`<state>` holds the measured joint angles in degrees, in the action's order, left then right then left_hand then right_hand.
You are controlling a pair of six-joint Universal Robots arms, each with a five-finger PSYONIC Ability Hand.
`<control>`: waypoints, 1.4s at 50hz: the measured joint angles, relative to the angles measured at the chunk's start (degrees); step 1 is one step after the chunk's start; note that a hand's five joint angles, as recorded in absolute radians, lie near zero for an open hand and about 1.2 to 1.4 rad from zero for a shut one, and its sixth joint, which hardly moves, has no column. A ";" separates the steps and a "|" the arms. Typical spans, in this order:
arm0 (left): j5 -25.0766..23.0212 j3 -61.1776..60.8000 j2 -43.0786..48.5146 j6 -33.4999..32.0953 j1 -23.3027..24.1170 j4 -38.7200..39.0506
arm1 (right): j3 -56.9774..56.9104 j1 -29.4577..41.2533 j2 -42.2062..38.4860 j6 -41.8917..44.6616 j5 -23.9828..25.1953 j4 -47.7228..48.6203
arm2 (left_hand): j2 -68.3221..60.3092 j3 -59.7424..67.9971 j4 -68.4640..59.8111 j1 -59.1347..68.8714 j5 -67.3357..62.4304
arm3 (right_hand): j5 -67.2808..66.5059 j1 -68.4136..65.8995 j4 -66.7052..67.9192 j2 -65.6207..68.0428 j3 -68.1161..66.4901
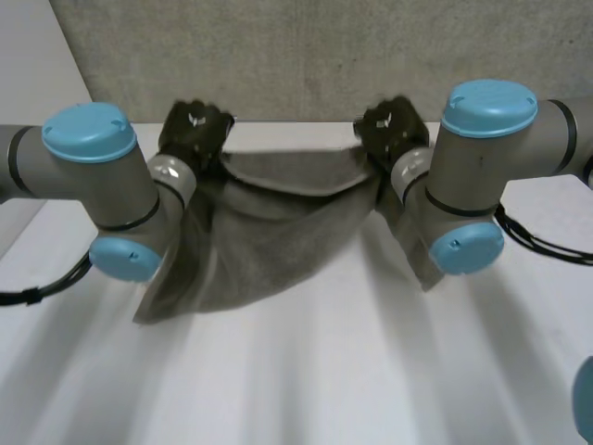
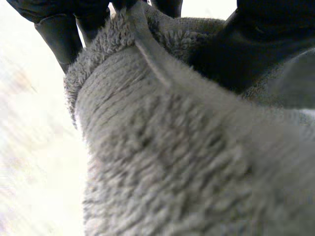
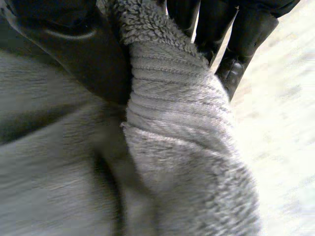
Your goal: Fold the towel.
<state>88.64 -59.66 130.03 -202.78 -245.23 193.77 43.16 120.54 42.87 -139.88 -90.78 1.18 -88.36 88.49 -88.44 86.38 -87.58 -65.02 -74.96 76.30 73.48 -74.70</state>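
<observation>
Pinching the grey towel [image 1: 269,232] at one top corner each: left hand [image 1: 193,130], upper left of centre in head view, & right hand [image 1: 394,125], upper right of centre. In left wrist view the fingers [image 2: 61,34] are sitting on one face of the terry cloth w/ the thumb [image 2: 256,49] pressing the other face, hem bunched betw. them. Right wrist view is showing the same clamp on its corner.

Inward from the hands, the top edge is running left-right across the frame betw. the two grips, sagging mid-span. The rest is hanging toward the lower frame over the white table [image 1: 324,371], w/ the lower-left corner trailing lowest, below the left arm [image 1: 93,176]. Can't tell if it's touching the table.

The long axis is lying hand-to-hand, so neither hand is nearer; both are sharing it evenly. Judging by that, the next move is prob. calling for both hands travelling together, laying the hanging edge flat before folding over.
</observation>
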 measured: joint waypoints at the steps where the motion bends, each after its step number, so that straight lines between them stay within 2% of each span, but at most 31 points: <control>1: -0.06 0.52 0.17 -0.14 -0.08 0.96 | -0.37 -0.08 -0.24 0.54 0.06 1.53 | 0.00 0.00 -0.02 0.00 0.00 | 0.00 -0.05 0.00 0.00 0.00; 8: -0.02 5.21 -1.83 1.48 -2.37 18.82 | 3.11 -0.72 2.46 4.92 3.55 33.34 | 0.00 0.02 -0.22 0.00 0.00 | -0.56 -0.14 0.00 0.00 -1.26; 11: 0.06 5.49 -3.68 3.97 -3.07 21.61 | 6.26 -0.67 4.62 4.77 5.18 39.27 | 0.00 0.02 -0.22 0.00 0.00 | -0.58 -0.14 0.00 0.00 -1.27; 16: -0.07 3.15 -5.44 7.51 -3.48 19.29 | 9.63 -0.32 6.00 3.34 6.71 33.97 | 0.00 0.03 -0.22 0.00 0.00 | -0.59 -0.14 0.00 0.00 -1.27; 24: -0.62 -9.09 -7.08 8.19 -3.59 14.91 | 12.68 -0.39 5.55 -0.32 7.03 11.70 | 0.00 0.06 -0.22 0.00 0.00 | -0.59 -0.17 0.00 -0.02 -1.73; 29: -0.96 -21.14 -8.11 4.37 -3.56 11.47 | 17.07 -0.53 5.24 -1.15 6.63 -2.14 | 0.00 0.15 -0.22 0.00 0.00 | -0.59 -0.17 0.00 -0.02 -1.78; 33: -1.11 -29.74 -9.08 -0.61 -3.46 8.40 | 21.78 -0.47 5.21 -1.63 6.46 -7.74 | 0.00 0.16 -0.22 0.00 0.00 | -0.59 -0.17 0.00 -0.02 -1.78; 41: -1.08 -38.96 -10.97 -6.84 -2.89 7.18 | 27.66 -0.53 6.19 -4.11 5.74 -8.55 | 0.00 0.18 -0.22 0.00 0.00 | 0.45 0.10 -2.69 -0.02 0.87; 47: -0.92 -40.61 -12.89 -7.18 -2.80 7.43 | 30.46 -0.96 8.22 -7.57 4.36 -8.01 | 0.00 0.18 -0.22 0.00 0.00 | 27.12 26.78 -27.63 -25.05 26.07; 56: -0.83 -40.24 -13.49 -6.54 -2.77 7.58 | 35.52 -1.35 11.98 -14.08 2.61 -5.17 | 0.00 0.18 -0.22 0.00 0.00 | 44.57 43.06 -44.34 -41.54 42.63; 70: -0.70 -38.86 -13.39 -5.29 -3.59 7.75 | 48.17 2.19 20.11 -19.89 2.53 7.67 | 0.00 0.18 -0.22 0.00 0.00 | 49.98 48.26 -49.48 -46.62 47.54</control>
<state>87.94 -98.52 116.64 -208.08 -248.82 201.51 91.33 122.73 62.98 -159.77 -88.25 8.85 -88.36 88.68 -88.67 86.38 -87.58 -15.04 -26.70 26.82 26.86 -27.16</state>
